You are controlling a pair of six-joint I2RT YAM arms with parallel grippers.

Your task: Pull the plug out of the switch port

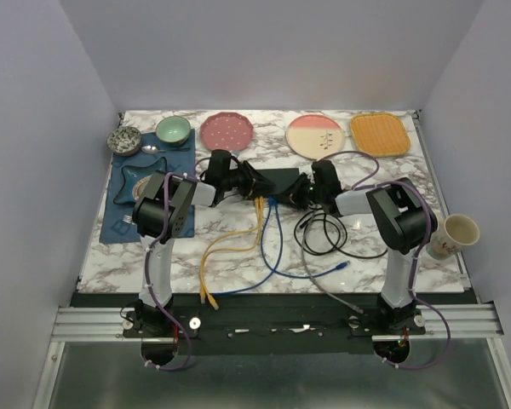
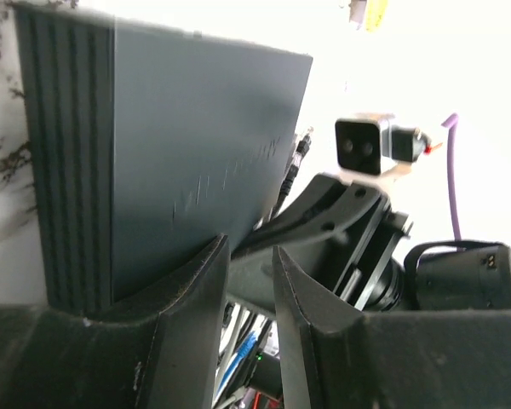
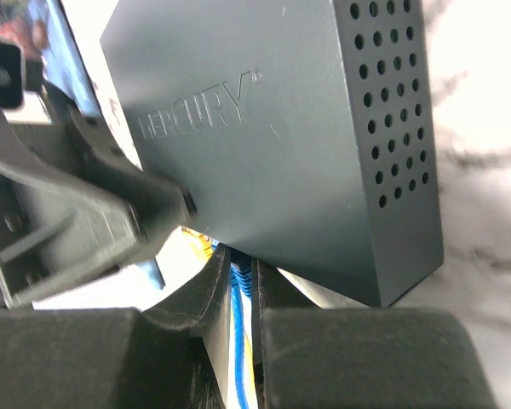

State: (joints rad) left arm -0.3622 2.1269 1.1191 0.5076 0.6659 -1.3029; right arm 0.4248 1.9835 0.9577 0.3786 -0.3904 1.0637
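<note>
The right gripper point(image 3: 238, 266) has its two black fingers almost closed. They pinch a thin blue cable point(image 3: 241, 341) just below the flat dark box, the switch point(image 3: 272, 145). The left gripper point(image 2: 249, 249) has its two fingers a little way apart, and nothing shows in the gap. Its left finger lies against the top face of the switch.

There is one switch. It is smooth and dull black. The word MERCURY is pressed into its top. One short side has rows of small round holes, and the other short side has long grooves. It sits near the middle of the white marble table point(image 1: 447, 170), between the two grippers. Its socket edge faces the near edge of the table.

Two yellow cables run from that edge toward the near edge. Two blue lines of cable run beside them. One black cable point(image 1: 324, 232) lies in loops, and one grey cable point(image 1: 324, 285) runs to the near edge.

There are two arms. The left arm point(image 1: 162, 209) and the right arm point(image 1: 400, 217) both stand up from the near edge. Each bends at the elbow and reaches in toward the middle.

Three plates sit along the far edge. Two bowls sit in the far left corner. One cup stands at the right edge.
</note>
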